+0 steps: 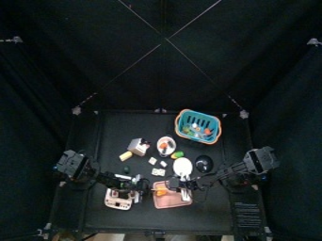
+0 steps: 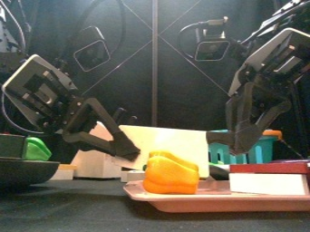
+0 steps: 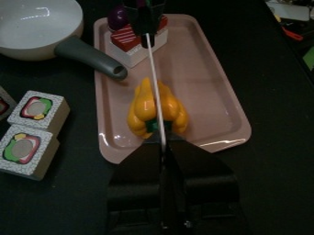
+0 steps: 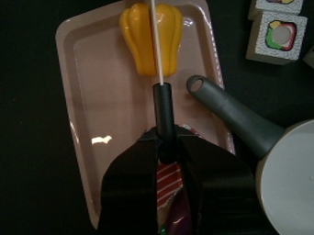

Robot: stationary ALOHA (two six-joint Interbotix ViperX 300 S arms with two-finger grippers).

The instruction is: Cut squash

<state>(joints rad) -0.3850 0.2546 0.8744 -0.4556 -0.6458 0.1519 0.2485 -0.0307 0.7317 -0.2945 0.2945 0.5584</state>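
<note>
Apparently uncut, the yellow squash [image 3: 156, 108] lies whole on the pink tray [image 3: 208, 83], toward 6 o'clock of the worktop [image 1: 126, 127]. Left end effector [image 3: 163, 179] is clamped on a knife [image 3: 156, 83] above it; right end effector [image 4: 163, 170] grips the same knife's handle [image 4: 157, 69]. Cutting is left
</note>
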